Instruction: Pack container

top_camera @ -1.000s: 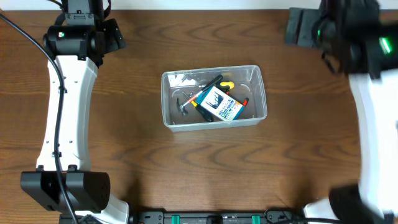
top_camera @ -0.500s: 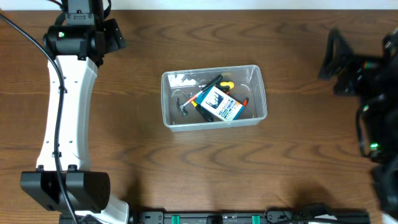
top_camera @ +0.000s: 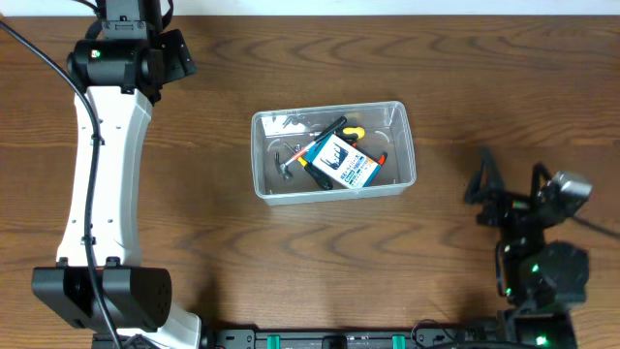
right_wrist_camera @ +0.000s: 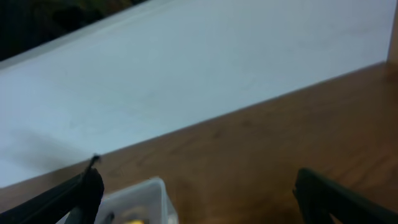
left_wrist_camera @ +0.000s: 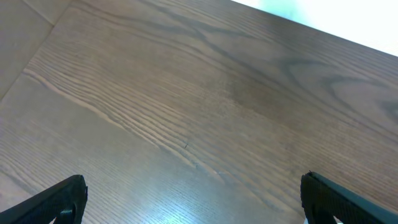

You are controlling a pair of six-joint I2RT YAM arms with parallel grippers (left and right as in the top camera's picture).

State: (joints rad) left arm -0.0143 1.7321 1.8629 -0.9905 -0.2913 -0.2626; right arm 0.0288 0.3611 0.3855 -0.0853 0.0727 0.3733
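The clear plastic container (top_camera: pixel 332 190) stands at the table's middle. It holds a blue-and-white cardboard box (top_camera: pixel 343 163), a yellow-and-black tool (top_camera: pixel 349 132) and other small hand tools. A corner of the container shows in the right wrist view (right_wrist_camera: pixel 149 193). My left gripper (top_camera: pixel 176 53) is at the far left of the table, open and empty over bare wood (left_wrist_camera: pixel 196 202). My right gripper (top_camera: pixel 504 186) is low at the right, to the right of the container, open and empty (right_wrist_camera: pixel 196 193).
The table's far edge and a white wall (right_wrist_camera: pixel 186 74) show beyond the container. My left arm (top_camera: pixel 102 165) runs along the left side. The right arm's base (top_camera: pixel 542 276) sits at the front right.
My right arm has swung from the far right corner down toward the front right and folded back. The left arm and the container have not moved.
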